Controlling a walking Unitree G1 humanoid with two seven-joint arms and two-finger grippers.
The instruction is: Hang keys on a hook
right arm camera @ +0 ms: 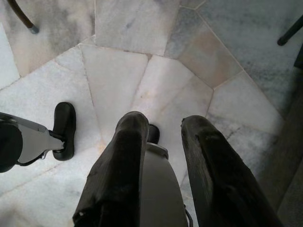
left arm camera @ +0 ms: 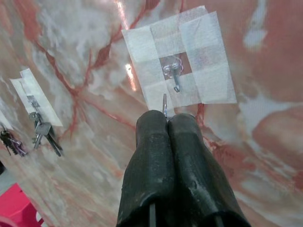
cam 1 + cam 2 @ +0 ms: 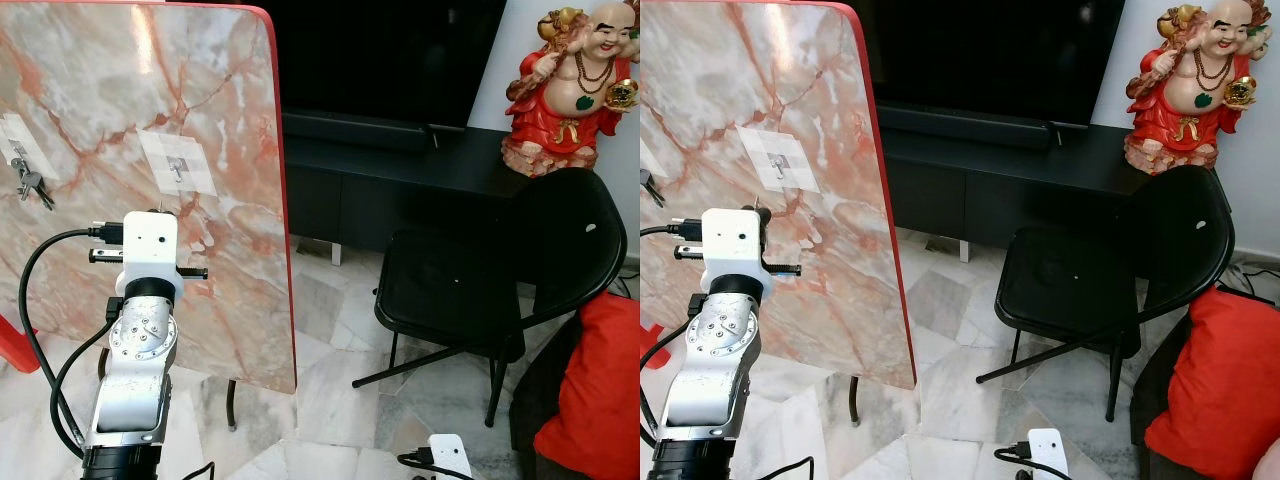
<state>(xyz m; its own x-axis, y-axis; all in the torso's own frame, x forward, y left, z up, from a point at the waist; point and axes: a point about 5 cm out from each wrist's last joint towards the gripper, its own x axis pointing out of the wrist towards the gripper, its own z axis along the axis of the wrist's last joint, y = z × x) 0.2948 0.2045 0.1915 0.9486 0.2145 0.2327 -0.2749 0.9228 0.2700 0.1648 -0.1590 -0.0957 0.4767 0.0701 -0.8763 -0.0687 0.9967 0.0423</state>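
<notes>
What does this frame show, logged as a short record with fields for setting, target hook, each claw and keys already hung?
setting: marble-pattern board standing upright, black chair to its right
target hook: hook taped on the board, nothing on it
left claw: left claw shut, a thin metal piece poking out at its tips, just short of the hook
right claw: right claw open, hanging low over the floor tiles
keys already hung: bunch of keys on another taped hook further left

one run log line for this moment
left gripper: shut on key ring | below taped hook | not hung | right gripper: open, idle
</notes>
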